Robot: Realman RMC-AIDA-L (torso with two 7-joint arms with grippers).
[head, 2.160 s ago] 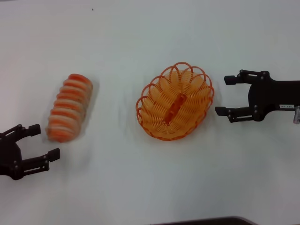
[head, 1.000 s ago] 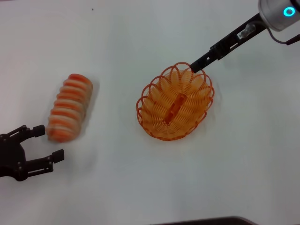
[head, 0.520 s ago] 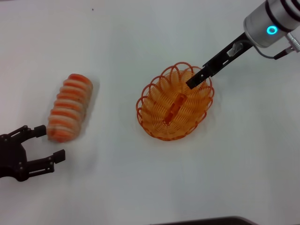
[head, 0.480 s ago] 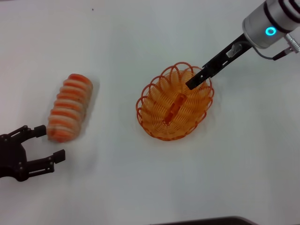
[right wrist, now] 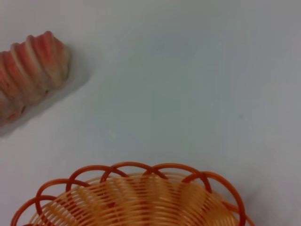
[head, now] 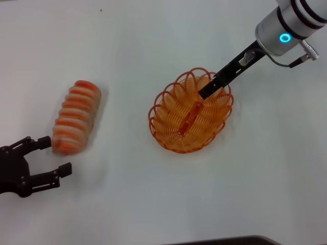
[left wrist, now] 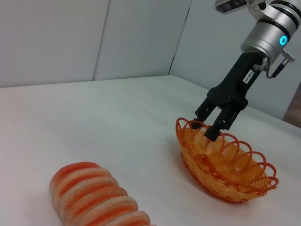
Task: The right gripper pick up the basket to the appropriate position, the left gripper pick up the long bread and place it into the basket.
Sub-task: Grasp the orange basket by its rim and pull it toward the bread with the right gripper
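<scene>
The orange wire basket stands on the white table, right of the middle. My right gripper reaches down from the upper right onto the basket's far rim. In the left wrist view the right gripper is open, one finger inside the basket and one outside, straddling the rim. The striped long bread lies at the left. My left gripper is open and empty, just in front of the bread's near end. The bread also shows in the left wrist view and the right wrist view.
The white table bears only the basket and the bread. A dark edge runs along the bottom of the head view. Grey wall panels stand behind the table. The basket's looped rim fills the bottom of the right wrist view.
My right arm has swung up from the basket's right side and come down from the upper right onto its far rim. The left gripper, the bread and the basket have stayed nearly still.
</scene>
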